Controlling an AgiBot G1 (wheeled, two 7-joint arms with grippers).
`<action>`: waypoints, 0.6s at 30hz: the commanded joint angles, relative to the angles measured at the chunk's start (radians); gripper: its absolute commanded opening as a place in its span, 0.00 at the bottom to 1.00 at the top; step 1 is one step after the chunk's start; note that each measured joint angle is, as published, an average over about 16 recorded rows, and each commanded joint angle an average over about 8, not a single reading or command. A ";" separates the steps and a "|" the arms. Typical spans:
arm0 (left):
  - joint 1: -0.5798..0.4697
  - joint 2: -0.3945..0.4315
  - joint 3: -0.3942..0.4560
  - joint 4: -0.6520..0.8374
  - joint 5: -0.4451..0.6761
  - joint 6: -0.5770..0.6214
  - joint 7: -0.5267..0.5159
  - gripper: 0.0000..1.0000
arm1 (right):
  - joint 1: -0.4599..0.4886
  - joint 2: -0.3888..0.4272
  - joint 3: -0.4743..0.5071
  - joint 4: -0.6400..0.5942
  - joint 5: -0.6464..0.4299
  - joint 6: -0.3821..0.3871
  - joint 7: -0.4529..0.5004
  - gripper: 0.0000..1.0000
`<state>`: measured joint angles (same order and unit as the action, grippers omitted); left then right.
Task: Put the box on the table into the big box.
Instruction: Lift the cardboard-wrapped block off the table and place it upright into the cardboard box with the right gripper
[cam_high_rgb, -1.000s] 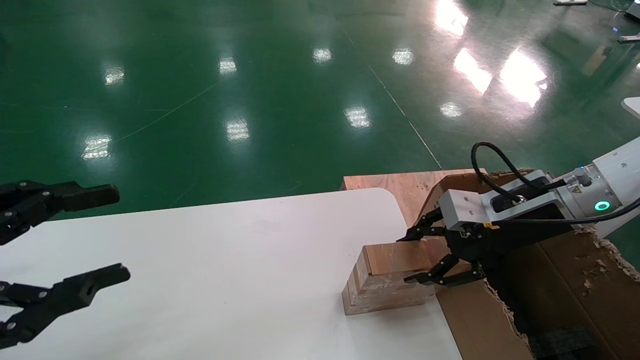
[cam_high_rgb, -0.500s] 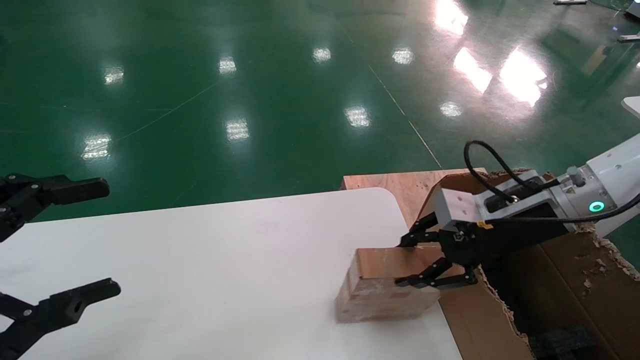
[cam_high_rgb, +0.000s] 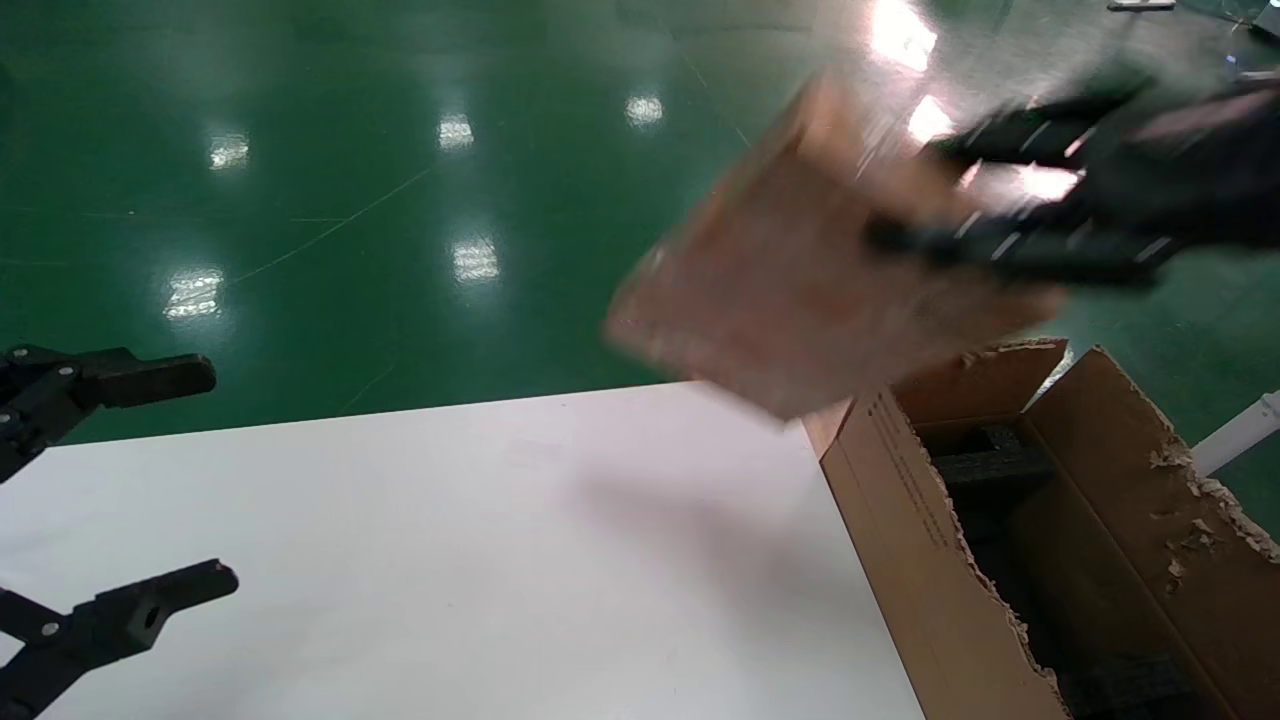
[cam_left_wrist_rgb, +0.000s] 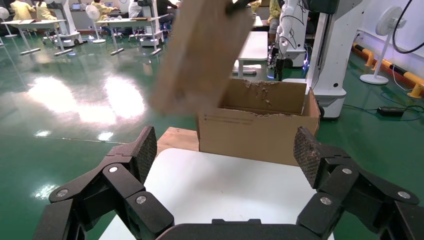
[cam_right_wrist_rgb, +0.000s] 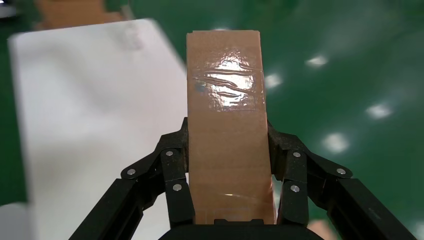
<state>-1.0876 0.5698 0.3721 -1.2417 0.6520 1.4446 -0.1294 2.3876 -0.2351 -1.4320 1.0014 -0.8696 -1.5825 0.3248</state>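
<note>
The small brown taped box hangs high in the air over the table's far right corner, tilted and motion-blurred, with my right gripper shut on it. In the right wrist view the box fills the space between both fingers, tape glinting on its face. The big box, a torn-rimmed carton with black foam inside, stands at the white table's right edge, below and right of the held box. My left gripper stays open over the table's left side; its view shows the carton and the lifted box.
A light wooden board lies beyond the table's far corner beside the carton. Green glossy floor surrounds the table. Other tables, fans and a white robot base stand in the background of the left wrist view.
My right gripper has lifted the small box off the table, swinging it fast up and away, well above the carton's rim. The left gripper has barely moved.
</note>
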 joint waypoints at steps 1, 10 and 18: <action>0.000 0.000 0.000 0.000 0.000 0.000 0.000 1.00 | 0.083 0.037 0.021 0.040 -0.037 0.002 0.053 0.00; 0.000 0.000 0.000 0.000 0.000 0.000 0.000 1.00 | 0.253 0.364 0.137 0.316 -0.321 -0.006 0.317 0.00; 0.000 0.000 0.000 0.000 0.000 0.000 0.000 1.00 | 0.183 0.565 0.148 0.341 -0.354 0.035 0.315 0.00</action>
<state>-1.0876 0.5698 0.3721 -1.2417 0.6520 1.4446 -0.1294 2.5870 0.3203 -1.3099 1.3418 -1.2228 -1.5315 0.6381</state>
